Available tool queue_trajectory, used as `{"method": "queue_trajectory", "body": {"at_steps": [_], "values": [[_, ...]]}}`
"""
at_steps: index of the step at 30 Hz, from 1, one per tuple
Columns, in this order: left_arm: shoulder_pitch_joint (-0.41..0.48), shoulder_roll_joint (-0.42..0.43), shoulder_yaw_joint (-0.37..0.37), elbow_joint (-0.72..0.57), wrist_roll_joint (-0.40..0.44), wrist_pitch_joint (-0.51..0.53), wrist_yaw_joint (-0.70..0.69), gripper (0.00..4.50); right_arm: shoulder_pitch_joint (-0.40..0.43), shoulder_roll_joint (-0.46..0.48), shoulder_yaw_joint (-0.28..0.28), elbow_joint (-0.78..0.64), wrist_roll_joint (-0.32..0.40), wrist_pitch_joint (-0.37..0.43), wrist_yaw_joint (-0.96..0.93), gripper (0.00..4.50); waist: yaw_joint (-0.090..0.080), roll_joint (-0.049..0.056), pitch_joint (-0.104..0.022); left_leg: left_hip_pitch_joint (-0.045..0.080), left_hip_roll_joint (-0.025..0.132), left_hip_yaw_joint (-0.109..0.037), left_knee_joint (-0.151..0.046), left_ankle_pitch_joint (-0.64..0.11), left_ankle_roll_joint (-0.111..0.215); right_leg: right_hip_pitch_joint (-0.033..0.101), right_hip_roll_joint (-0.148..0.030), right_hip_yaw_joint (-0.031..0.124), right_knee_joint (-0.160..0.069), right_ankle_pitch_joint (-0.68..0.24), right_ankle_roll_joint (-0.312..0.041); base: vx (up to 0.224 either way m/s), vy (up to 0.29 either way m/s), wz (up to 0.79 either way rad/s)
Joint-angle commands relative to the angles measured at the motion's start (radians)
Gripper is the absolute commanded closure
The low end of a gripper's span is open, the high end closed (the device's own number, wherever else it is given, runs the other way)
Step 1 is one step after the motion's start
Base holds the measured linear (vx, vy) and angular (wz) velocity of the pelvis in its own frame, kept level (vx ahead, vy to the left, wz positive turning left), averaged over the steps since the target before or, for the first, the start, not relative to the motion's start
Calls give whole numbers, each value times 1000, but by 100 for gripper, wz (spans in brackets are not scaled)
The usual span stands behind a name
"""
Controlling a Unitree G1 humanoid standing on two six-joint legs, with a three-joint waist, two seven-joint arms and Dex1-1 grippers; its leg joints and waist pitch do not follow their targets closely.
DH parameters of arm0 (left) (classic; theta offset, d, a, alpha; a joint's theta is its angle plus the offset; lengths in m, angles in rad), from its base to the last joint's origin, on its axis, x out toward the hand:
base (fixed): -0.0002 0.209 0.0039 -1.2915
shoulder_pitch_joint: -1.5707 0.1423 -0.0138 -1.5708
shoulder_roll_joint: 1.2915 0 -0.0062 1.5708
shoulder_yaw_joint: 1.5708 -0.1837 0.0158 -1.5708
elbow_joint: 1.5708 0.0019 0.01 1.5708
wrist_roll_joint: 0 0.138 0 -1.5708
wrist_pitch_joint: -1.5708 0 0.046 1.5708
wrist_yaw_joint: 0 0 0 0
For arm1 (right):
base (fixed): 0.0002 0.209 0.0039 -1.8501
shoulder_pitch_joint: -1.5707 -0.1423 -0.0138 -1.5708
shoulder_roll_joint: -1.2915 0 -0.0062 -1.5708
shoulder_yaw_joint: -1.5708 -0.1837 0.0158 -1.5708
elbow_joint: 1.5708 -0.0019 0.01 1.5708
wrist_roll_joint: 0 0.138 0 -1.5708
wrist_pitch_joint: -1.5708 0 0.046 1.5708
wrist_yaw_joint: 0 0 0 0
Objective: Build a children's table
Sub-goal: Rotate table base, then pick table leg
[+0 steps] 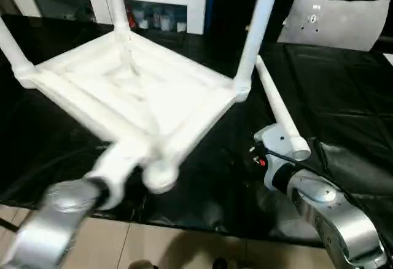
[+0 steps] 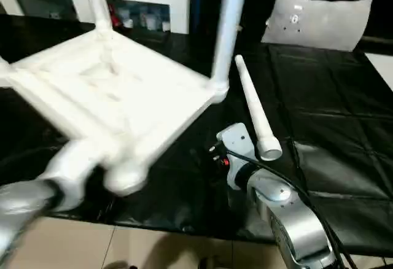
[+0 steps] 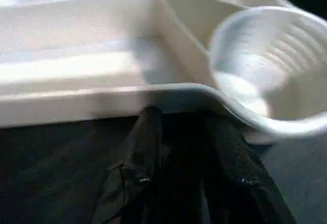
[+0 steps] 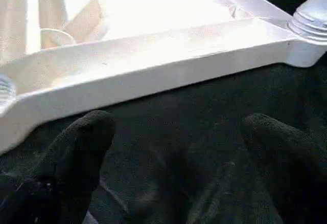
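While the table top [image 1: 132, 91] lies upside down on the black sheet [image 1: 344, 91], the scene reads as follows.

Table top: white, ribbed side up, raised at its near corner, blurred in the head views.

Standing legs: three white legs rise from corner sockets: one at the right corner [image 1: 255, 29], one at the far corner [image 1: 116, 5], one at the left corner [image 1: 12, 51].

Near corner socket [image 3: 265, 70]: round, open, with ridges inside; no leg in it.

Loose leg [image 1: 279, 112]: lying flat on the black sheet just right of the table top, thick end toward the robot, thin end pointing away, close to the foot of the right standing leg.

Left gripper [image 3: 189, 132]: its black fingers [image 3: 145, 147] stand narrow and reach under the rim of the table top, just beside the open socket; they look closed on that rim.

Right gripper [image 4: 176, 137]: black fingertips [image 4: 87, 137] spread wide, nothing between them, above the black sheet, near the long edge of the table top but apart from it.

Right forearm [image 1: 331, 214]: silver, low at the right, just beside the loose leg's thick end.

Behind: a white cabinet [image 1: 166, 2] and a grey-white panel [image 1: 338, 20].
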Motion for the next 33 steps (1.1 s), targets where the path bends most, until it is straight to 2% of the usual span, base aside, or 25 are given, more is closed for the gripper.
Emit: {"method": "queue_trajectory", "body": {"at_steps": [1, 3, 5, 7, 8, 9, 10, 11, 14, 15, 16, 17, 18, 19, 20, 21, 22, 23, 24, 25, 26, 27, 30, 31, 33], "values": [[-46, -52, -66, 66, 4, -56, 2, 311, -14, -1, -37, -5, -12, -8, -18, 0, -4, 12, -61, -16, 10, 8, -79, -53, 17, 60, -55, 59, -84, -212, -136, 0, 0, 0], [-69, -79, -87, 103, 8, -79, 8, 311, -18, 1, -46, -4, -14, -9, -24, 0, -3, 9, -65, -24, 10, 6, -78, -27, 20, 67, -57, 59, -81, -184, -135, 0, 0, 0], [-114, -145, -122, 196, 37, -148, 31, 311, -29, 16, -73, -3, -7, -2, -41, 0, -6, 10, -70, -24, 8, 7, -74, -12, 24, 70, -56, 60, -79, -164, -137, 0, 0, 0], [-130, -166, -137, 240, 57, -191, 52, 311, -38, 25, -84, -2, -5, 10, -55, 0, -8, 6, -71, -26, 8, 6, -74, -5, 32, 71, -56, 58, -81, -160, -137, 0, 0, 0], [-136, -173, -144, 258, 67, -211, 68, 311, -43, 32, -90, -1, -3, 18, -65, 0, -7, 17, -72, -25, 8, 6, -73, -6, 32, 71, -56, 59, -80, -159, -139, 0, 0, 0], [-136, -172, -146, 260, 69, -214, 73, 311, -51, 43, -103, -1, 0, 41, -84, 0, -10, 10, -73, -26, 9, 6, -73, -4, 31, 73, -55, 59, -80, -148, -141, 0, 0, 0], [-127, -170, -140, 245, 66, -211, 78, 311, -63, 53, -116, 0, 4, 64, -99, 0, -9, 17, -75, -25, 9, 4, -73, 0, 29, 74, -55, 58, -76, -139, -146, 0, 0, 0], [-120, -169, -134, 232, 62, -207, 79, 311, -71, 59, -125, 1, 7, 78, -108, 0, -13, 12, -75, -27, 11, 4, -73, 6, 26, 75, -55, 58, -74, -118, -155, 0, 0, 0], [-99, -174, -107, 199, 43, -208, 82, 311, -97, 73, -151, 8, 1, 133, -141, 0, -13, 15, -73, -23, 10, 7, -73, -6, 21, 73, -54, 58, -75, -132, -162, 0, 0, 0], [-55, -170, -74, 121, 0, -242, 44, 311, -169, 78, -177, 66, -12, 219, -175, 0, -16, 22, -73, -23, 10, 4, -74, -19, 15, 74, -54, 55, -73, -146, -172, 0, 0, 0], [-33, -168, -57, 77, -29, -244, 21, 311, -204, 75, -183, 100, -11, 248, -175, 0, -20, 20, -72, -30, 9, 1, -78, -21, 10, 80, -56, 54, -72, -155, -175, 0, 0, 0], [3, -167, -24, 3, -79, -225, -11, 311, -270, 68, -193, 176, 2, 275, -162, 0, -17, 28, -73, -17, 10, 8, -73, -41, 4, 66, -54, 55, -76, -176, -174, 0, 0, 0], [8, -167, -19, -7, -86, -222, -16, 311, -279, 67, -195, 187, 3, 278, -159, 0, -24, 24, -68, -24, 8, 8, -74, -62, 3, 69, -52, 54, -77, -199, -180, 0, 0, 0], [17, -166, -12, -27, -99, -212, -22, 311, -299, 63, -197, 214, 7, 280, -153, 0, -20, 28, -69, -22, 7, 11, -73, -62, 4, 68, -53, 55, -80, -204, -175, 0, 0, 0], [31, -153, -6, -56, -117, -208, -36, 311, -337, 53, -190, 269, 2, 289, -140, 0, -19, 27, -68, -19, 7, 13, -71, -62, 7, 63, -50, 56, -82, -203, -172, 0, 0, 0], [43, -140, -1, -83, -133, -195, -45, 311, -375, 46, -185, 327, -4, 286, -130, 0, -16, 27, -71, -21, 7, 11, -72, -50, 13, 66, -52, 53, -76, -203, -174, 0, 0, 0], [62, -108, 12, -135, -160, -172, -71, 311, -459, 25, -156, 473, -30, 257, -101, 0, -16, 21, -69, -22, 6, 12, -72, -48, 16, 65, -50, 54, -79, -204, -170, 0, 0, 0], [68, -98, 16, -152, -168, -163, -79, 311, -487, 18, -147, 522, -41, 247, -92, 0, -20, 22, -72, -26, 4, 10, -71, -43, 15, 68, -52, 51, -72, -199, -186, 0, 0, 0], [74, -72, 26, -189, -189, -133, -100, 311, -564, 14, -144, 665, -70, 210, -100, 0, -15, 21, -69, -24, 4, 15, -69, -44, 17, 63, -51, 52, -79, -206, -181, 0, 0, 0], [74, -72, 26, -189, -189, -133, -100, 311, -564, 14, -144, 665, -70, 210, -100, 0, -17, 22, -71, -20, 7, 15, -69, -47, 12, 59, -53, 51, -74, -209, -191, 0, 0, 0], [75, -65, 29, -200, -195, -124, -106, 311, -589, 13, -145, 712, -77, 203, -103, 0, -18, 23, -69, -23, 3, 14, -70, -50, 14, 61, -49, 49, -76, -218, -191, 0, 0, 0], [79, -54, 41, -222, -206, -107, -113, 311, -639, 11, -145, 801, -88, 195, -99, 0, -17, 16, -71, -23, 5, 16, -69, -33, 20, 63, -50, 51, -73, -193, -190, 0, 0, 0], [79, -39, 61, -253, -221, -84, -118, 311, -723, -1, -130, 956, -121, 160, -87, 0, -18, 17, -72, -25, 5, 15, -67, -38, 19, 62, -52, 48, -68, -195, -211, 0, 0, 0], [78, -36, 64, -257, -222, -82, -118, 311, -740, -3, -129, 989, -128, 151, -88, 0, -15, 13, -70, -26, 4, 18, -66, -28, 25, 64, -51, 50, -71, -177, -205, 0, 0, 0], [72, -23, 74, -270, -231, -70, -104, 311, -800, -10, -121, 1115, -142, 115, -81, 0, -14, 16, -75, -26, 6, 17, -66, -3, 30, 64, -50, 48, -61, -131, -223, 0, 0, 0]]}}
